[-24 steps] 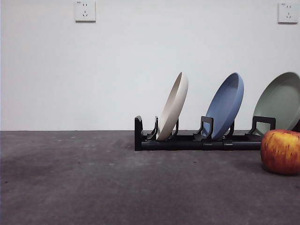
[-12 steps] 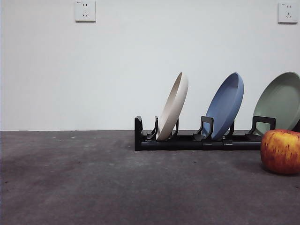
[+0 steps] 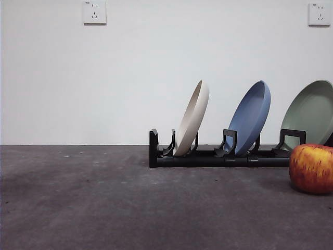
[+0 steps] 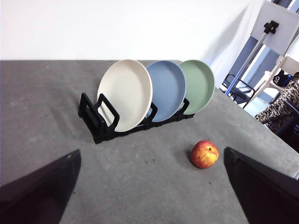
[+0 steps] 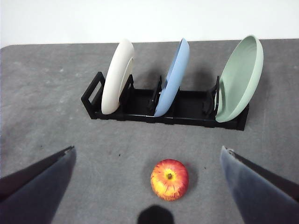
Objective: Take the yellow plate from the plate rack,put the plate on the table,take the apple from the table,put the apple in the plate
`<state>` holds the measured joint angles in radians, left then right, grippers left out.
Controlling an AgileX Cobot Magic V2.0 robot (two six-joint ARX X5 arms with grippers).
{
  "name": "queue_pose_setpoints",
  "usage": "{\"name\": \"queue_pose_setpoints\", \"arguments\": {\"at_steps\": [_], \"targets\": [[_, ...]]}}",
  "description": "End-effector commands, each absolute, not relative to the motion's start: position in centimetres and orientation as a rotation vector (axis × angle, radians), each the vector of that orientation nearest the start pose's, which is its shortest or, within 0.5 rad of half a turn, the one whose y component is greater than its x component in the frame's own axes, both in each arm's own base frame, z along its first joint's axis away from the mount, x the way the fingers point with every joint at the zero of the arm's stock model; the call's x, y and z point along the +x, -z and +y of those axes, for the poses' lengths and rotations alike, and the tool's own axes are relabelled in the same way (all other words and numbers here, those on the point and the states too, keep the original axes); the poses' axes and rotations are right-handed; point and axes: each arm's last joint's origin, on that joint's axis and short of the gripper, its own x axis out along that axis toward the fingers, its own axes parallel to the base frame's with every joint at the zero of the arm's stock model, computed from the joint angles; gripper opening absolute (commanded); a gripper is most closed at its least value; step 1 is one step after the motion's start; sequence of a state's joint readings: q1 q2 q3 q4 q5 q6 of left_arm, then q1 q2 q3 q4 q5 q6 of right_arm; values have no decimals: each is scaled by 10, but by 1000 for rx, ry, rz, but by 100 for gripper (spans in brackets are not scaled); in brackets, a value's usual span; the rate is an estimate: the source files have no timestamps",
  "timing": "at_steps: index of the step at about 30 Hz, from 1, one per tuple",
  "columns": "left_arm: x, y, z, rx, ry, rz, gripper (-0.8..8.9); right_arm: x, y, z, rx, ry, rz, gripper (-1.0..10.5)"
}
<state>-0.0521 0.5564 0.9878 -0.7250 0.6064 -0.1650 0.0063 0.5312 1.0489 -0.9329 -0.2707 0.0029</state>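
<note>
The cream yellow plate (image 3: pixel 192 117) stands tilted in the left slot of the black plate rack (image 3: pixel 208 155); it also shows in the left wrist view (image 4: pixel 125 93) and right wrist view (image 5: pixel 117 74). The apple (image 3: pixel 312 168) rests on the dark grey table (image 3: pixel 104 203) in front of the rack's right end, also in the left wrist view (image 4: pixel 204 154) and right wrist view (image 5: pixel 169 179). My left gripper (image 4: pixel 149 186) is open, high above the table, empty. My right gripper (image 5: pixel 147 182) is open, high above the apple, empty. Neither arm shows in the front view.
A blue plate (image 3: pixel 251 116) stands in the middle slot and a pale green plate (image 3: pixel 309 113) in the right slot. A white wall with two sockets (image 3: pixel 94 11) lies behind. Chairs and a stand (image 4: pixel 266 51) are beyond the table's edge.
</note>
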Motion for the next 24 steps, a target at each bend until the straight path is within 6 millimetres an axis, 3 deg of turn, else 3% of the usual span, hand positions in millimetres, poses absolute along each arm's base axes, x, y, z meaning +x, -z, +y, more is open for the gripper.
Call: {"name": "queue_pose_setpoints", "arguments": {"at_steps": [1, 16, 24], "targets": [[81, -374, -21, -228, 638, 338, 660, 63, -373, 8, 56, -277, 417, 608], [92, -370, -26, -224, 712, 389, 660, 68, -371, 8, 59, -277, 444, 608], [115, -365, -34, -219, 761, 459, 660, 68, -371, 9, 62, -286, 445, 608]]}}
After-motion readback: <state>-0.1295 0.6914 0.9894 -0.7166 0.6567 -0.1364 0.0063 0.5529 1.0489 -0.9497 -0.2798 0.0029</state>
